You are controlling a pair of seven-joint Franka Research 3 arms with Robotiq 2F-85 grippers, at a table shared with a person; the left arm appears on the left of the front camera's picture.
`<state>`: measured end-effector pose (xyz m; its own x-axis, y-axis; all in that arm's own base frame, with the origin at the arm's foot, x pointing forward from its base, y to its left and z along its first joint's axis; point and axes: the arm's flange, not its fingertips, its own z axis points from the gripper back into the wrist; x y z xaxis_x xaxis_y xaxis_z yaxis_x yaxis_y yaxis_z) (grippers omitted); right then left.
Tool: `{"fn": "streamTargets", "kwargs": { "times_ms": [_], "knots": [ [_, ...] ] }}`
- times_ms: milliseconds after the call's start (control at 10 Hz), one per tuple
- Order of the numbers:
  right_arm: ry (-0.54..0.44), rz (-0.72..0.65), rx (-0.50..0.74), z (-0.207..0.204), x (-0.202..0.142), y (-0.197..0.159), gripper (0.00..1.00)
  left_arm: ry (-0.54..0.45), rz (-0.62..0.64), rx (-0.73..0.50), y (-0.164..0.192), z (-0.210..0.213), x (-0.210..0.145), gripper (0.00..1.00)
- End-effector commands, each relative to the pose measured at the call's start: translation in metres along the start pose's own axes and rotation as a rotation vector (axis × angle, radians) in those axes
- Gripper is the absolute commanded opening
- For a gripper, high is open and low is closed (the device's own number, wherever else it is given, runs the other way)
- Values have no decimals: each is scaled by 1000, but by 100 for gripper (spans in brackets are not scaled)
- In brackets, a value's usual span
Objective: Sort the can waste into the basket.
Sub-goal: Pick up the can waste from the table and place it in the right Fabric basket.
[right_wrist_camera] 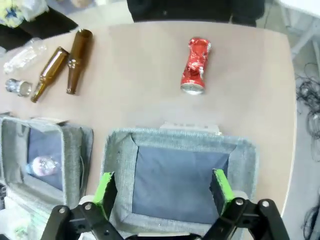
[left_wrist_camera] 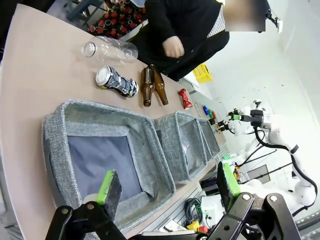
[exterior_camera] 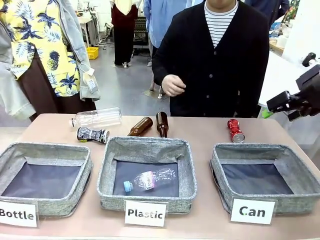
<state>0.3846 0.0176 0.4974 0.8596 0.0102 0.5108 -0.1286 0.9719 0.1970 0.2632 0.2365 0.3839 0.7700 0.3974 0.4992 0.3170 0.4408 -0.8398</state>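
Pre-grasp step. Can basket stood empty at counter's near-right corner. Right tool and left tool gaped wide, holding nothing. Red can lay just beyond the basket, black can toward the far-left edge. Next: right tool must straddle red can.

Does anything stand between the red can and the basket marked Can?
Nothing visible does. The red can lies on the table just beyond the far rim of the Can basket, with only bare tabletop between them.
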Motion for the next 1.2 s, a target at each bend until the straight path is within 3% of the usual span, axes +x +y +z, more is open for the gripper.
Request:
{"fn": "streamTargets", "kwargs": {
  "times_ms": [0, 300, 700, 800, 1100],
  "knots": [
    [-17, 54, -58, -48, 34, 8, 100, -23, -24, -21, 0, 0, 1, 100],
    [116, 75, -99, -127, 96, 8, 100, -23, -24, -21, 0, 0, 1, 100],
    [176, 47, -203, -199, 136, -13, 100, -23, -24, -21, 0, 0, 1, 100],
    [156, 26, -221, -220, 141, -24, 100, -23, -24, -21, 0, 0, 1, 100],
    [232, -66, -223, -263, 147, -46, 100, -23, -24, -21, 0, 0, 1, 100]
  ]
}}
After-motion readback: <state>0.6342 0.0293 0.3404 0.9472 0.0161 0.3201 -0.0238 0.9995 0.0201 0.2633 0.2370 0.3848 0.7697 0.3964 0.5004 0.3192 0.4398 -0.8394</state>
